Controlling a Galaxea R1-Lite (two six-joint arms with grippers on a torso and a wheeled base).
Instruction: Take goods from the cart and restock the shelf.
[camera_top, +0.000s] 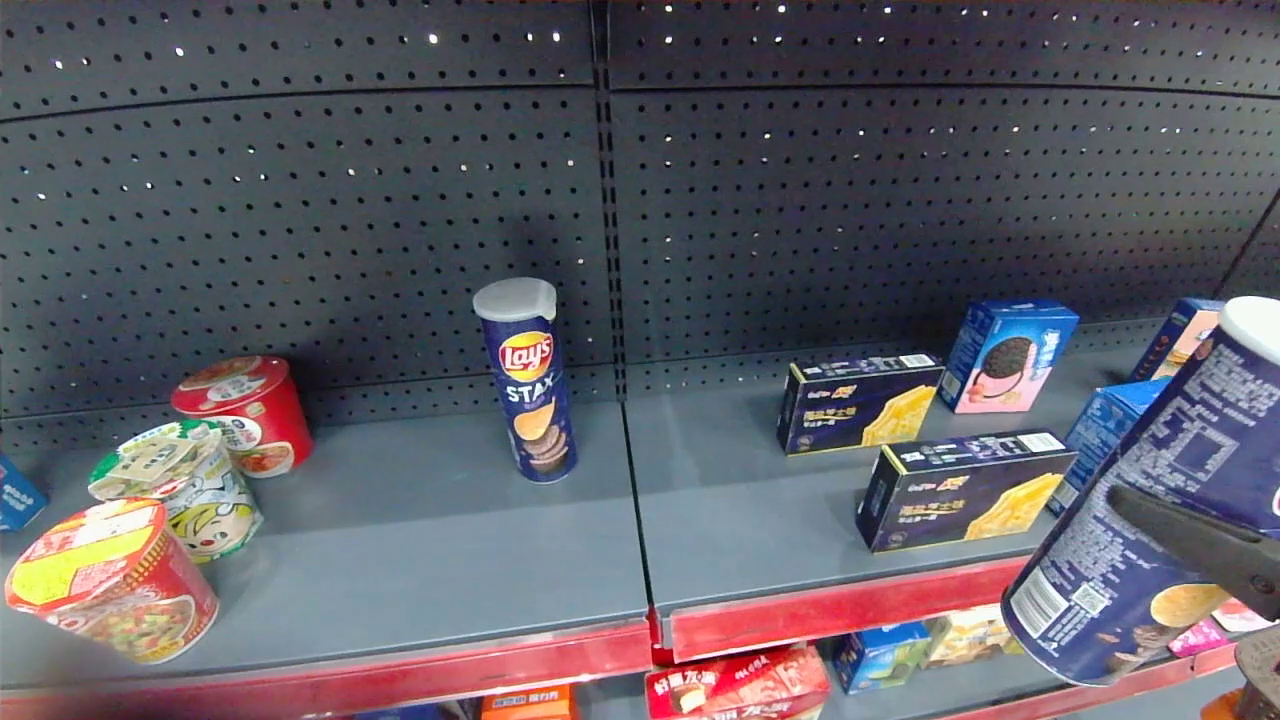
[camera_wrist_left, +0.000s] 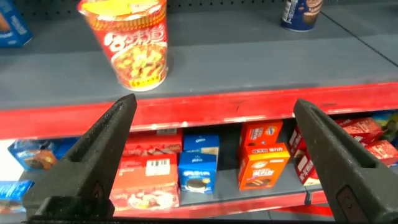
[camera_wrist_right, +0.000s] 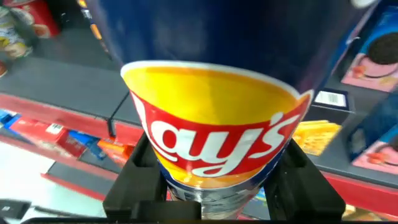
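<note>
Canister of chips (camera_top: 1170, 440) sits tilted in the right pincer (camera_wrist_right: 217, 193), whose fingers clamp its lower body, with the lid end leaning back to the right. A dark-blue box (camera_top: 960, 490) lies just left of that pincer, and a second canister (camera_top: 530, 385) stands upright well off to its left. The left pincer (camera_wrist_left: 214, 109) is spread wide and empty, with a red noodle cup (camera_wrist_left: 134, 43) ahead of it on the shelf.

Open shelf board (camera_top: 700, 500) lies between the upright can (camera_top: 527, 385) and the dark boxes (camera_top: 860, 402) (cups (camera_top: 185, 490) crowd the left end).
</note>
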